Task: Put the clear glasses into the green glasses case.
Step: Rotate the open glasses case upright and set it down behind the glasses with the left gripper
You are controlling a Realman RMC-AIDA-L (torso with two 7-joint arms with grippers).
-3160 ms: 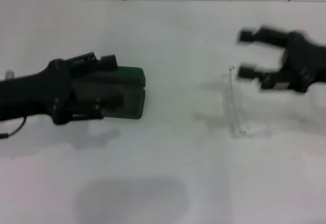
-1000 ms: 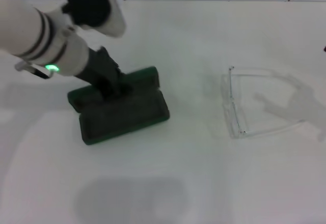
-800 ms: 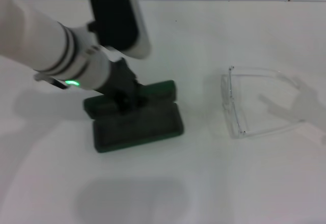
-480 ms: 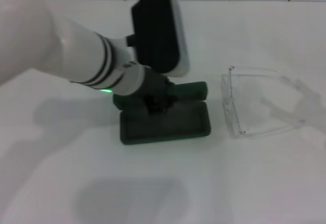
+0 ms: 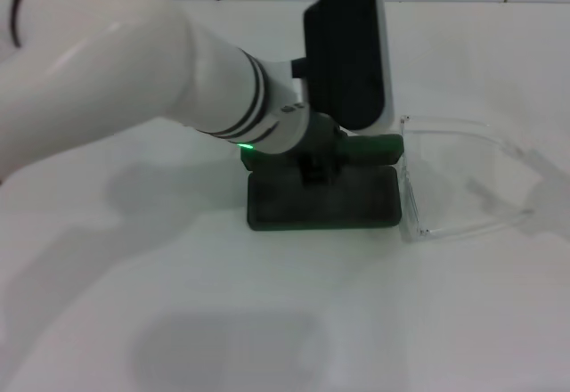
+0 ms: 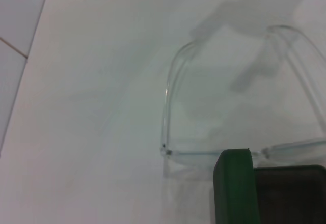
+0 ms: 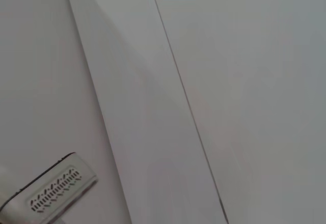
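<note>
Here the left arm reaches across the table [image 5: 267, 321] from the robot's left, and its left end effector [image 5: 313, 162] sits at the back of the green glasses case [image 5: 322, 198], between the raised lid and the tray. It seems to be gripping the lid edge, though the wrist housing hides the fingers, so whether they are clamped or apart cannot be told. The case lies open right beside the clear glasses [image 5: 463, 178], its right end touching or nearly touching the front of the frame; placing it this close would, I judge, shorten the transfer. The right end effector is out of sight in every view. The glasses rest on the table to the right of the case, unfolded, arms pointing away from it. Their frame is fully transparent and colourless, thin-armed, hard to read against the white surface. The case is dark green with rounded corners and a dark lining
</note>
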